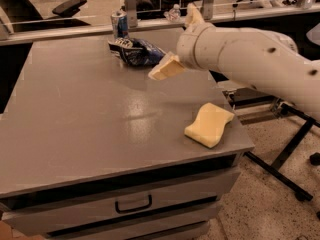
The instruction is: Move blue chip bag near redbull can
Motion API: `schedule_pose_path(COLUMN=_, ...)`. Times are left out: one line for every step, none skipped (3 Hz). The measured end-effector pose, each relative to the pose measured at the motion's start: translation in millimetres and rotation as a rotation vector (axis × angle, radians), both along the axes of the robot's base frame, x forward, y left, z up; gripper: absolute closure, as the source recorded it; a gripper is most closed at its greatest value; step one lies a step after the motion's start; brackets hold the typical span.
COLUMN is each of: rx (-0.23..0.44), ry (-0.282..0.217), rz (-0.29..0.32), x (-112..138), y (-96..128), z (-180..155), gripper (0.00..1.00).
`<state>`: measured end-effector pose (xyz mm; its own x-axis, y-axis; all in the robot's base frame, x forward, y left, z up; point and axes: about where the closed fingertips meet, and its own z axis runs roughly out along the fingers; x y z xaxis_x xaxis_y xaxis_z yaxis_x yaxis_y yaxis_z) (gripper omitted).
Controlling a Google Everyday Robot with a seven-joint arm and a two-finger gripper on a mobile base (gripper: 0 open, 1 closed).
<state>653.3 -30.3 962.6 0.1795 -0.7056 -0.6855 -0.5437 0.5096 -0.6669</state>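
The blue chip bag (137,50) lies crinkled on the grey table (90,114) near its back edge. The redbull can (119,24) stands upright just behind the bag's left end, very close to it. My gripper (166,65) hovers just right of the bag, its cream fingers (161,71) off the bag and empty. The white arm reaches in from the right.
A pale yellow wavy sponge (210,124) lies near the table's front right corner. A small clear plastic bottle (173,13) stands on the ledge behind the table. Office chairs and a black stand's legs (290,154) surround the table. A drawer handle (133,204) is below the front edge.
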Motion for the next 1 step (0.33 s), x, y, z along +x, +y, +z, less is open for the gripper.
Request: schedule_pose_path(rx=-0.008, ry=-0.010, rz=0.003, x=-3.9, y=5.9, z=-13.1, gripper=0.00)
